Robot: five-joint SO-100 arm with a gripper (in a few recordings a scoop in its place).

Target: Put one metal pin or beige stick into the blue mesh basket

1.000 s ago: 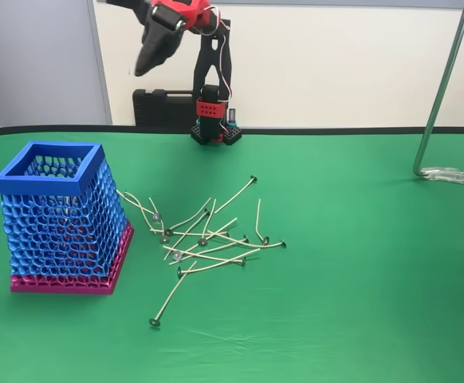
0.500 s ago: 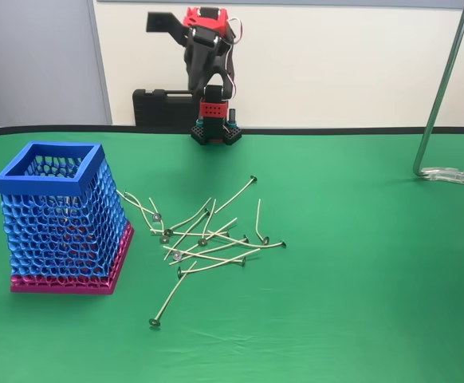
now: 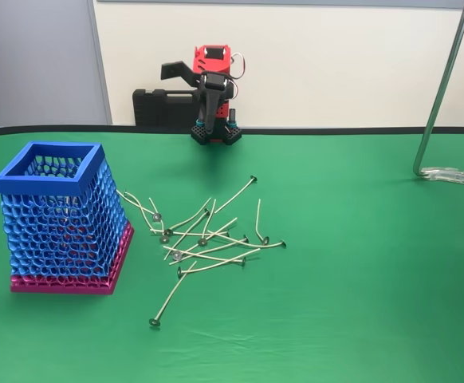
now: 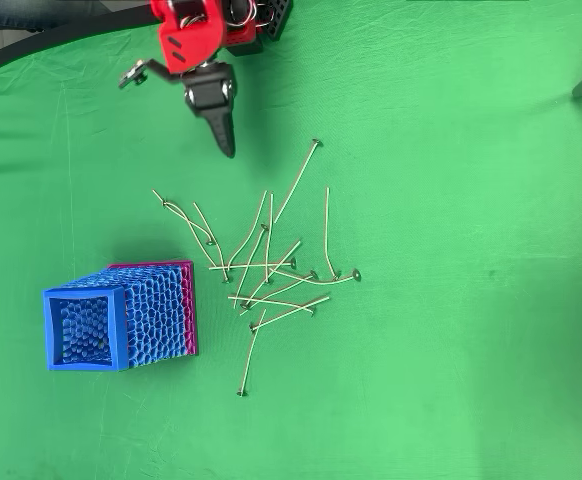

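The blue mesh basket (image 3: 57,215) looks like matt plastic; my table (image 3: 359,263) wears smooth green cloth, perhaps felt.

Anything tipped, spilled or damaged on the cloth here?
Nothing stands out. The blue mesh basket stands upright, the beige sticks lie in a loose pile beside it, and the end effector hangs near the arm's base.

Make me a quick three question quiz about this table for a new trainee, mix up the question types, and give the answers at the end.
1. True or false: the gripper holds a beige stick.
2. In the fixed view, the blue mesh basket stands on which side of the stick pile: A left, B right, C behind?
3. Fill in: the basket's base is ____.

Key: 1 false, it is shut, empty and away from the pile. 2 A. 3 magenta.
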